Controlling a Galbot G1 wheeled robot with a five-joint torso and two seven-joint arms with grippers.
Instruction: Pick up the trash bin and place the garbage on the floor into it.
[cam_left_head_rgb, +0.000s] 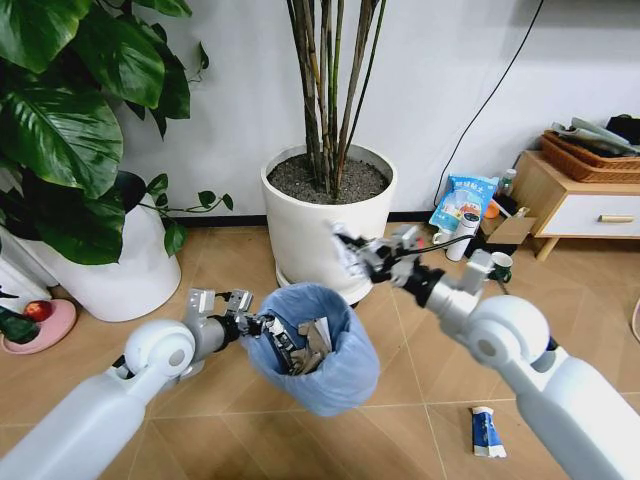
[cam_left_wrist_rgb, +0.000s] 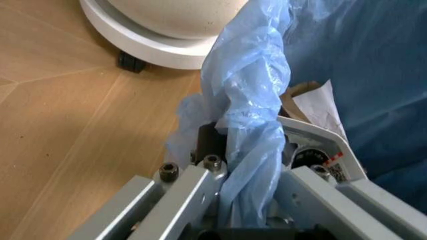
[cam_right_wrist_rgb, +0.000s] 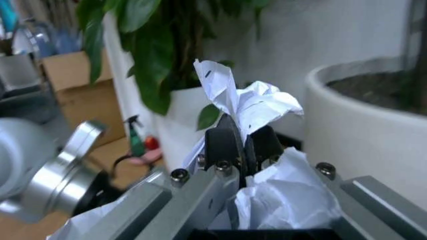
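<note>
While bin-gripped (cam_left_head_rgb: 330, 350), paper (cam_left_head_rgb: 348, 255) overhead.

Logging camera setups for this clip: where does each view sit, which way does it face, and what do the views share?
Head view: on the head, facing forward and down at the trash bin, both arms and the white plant pot.
Left wrist view: on the left arm, along the left gripper, shut on the bin's blue bag.
Right wrist view: on the right arm, along the right gripper, pinching crumpled paper.
Shared: bin in head and left wrist views; paper in head and right wrist views.
</note>
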